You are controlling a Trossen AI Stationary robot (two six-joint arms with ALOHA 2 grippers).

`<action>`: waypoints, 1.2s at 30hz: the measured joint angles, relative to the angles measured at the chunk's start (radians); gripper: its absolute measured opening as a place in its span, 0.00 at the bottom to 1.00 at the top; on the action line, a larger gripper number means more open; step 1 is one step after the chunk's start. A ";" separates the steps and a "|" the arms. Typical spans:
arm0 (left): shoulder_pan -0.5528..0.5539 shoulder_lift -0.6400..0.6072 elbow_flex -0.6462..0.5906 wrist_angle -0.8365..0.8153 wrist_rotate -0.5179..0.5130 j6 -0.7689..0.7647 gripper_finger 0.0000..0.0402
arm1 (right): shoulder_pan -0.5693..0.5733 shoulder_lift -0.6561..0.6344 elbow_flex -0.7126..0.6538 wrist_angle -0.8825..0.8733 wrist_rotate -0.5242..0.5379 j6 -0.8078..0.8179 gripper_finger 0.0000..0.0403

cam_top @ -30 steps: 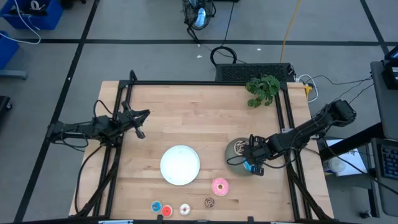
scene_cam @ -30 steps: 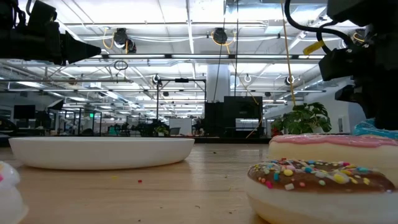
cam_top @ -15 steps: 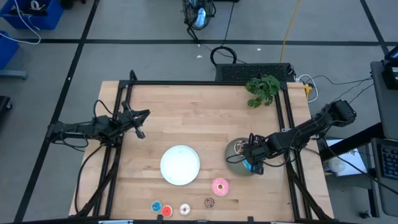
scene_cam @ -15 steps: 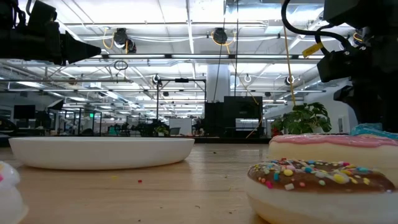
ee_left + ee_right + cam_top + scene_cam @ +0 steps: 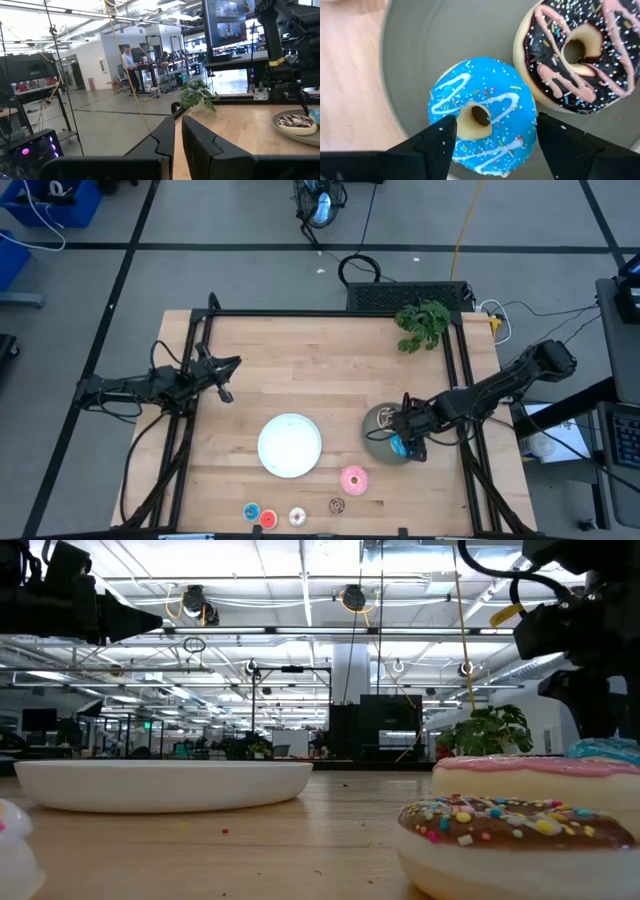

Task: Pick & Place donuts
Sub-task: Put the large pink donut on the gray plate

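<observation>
The right pincer (image 5: 404, 444) is reaching low over the grey plate (image 5: 378, 420), its fingers standing wide on either side of the blue donut (image 5: 481, 117), while the left pincer (image 5: 225, 380) is waiting nearly shut above the bench's (image 5: 320, 360) left side. A second ago those right fingers were clamped on the blue donut; now they are spreading off it. The blue donut is lying in the grey plate beside the chocolate-sprinkled donut (image 5: 577, 52), the white plate (image 5: 290, 445) is holding nothing, and the pink donut (image 5: 353, 479) is sitting on the bench near its front edge.

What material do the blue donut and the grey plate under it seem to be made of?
The blue donut looks like moulded plastic: glossy icing, painted white stripes and sprinkles, a smooth tan base. The grey plate looks like matte plastic or glazed ceramic, uniform and smooth with a soft sheen; the look leaves this open.
</observation>
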 joint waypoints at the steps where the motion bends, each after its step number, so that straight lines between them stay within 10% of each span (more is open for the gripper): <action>1: 0.000 0.000 0.000 0.000 0.000 0.000 0.10 | 0.000 -0.010 0.000 0.000 0.000 0.000 0.63; 19: 0.000 0.000 0.000 0.000 -0.001 0.012 0.10 | -0.047 -0.108 0.210 -0.314 0.148 -0.048 0.63; 36: 0.000 0.000 0.000 -0.007 -0.036 0.027 0.10 | 0.037 -0.108 0.093 0.186 0.569 -0.258 0.36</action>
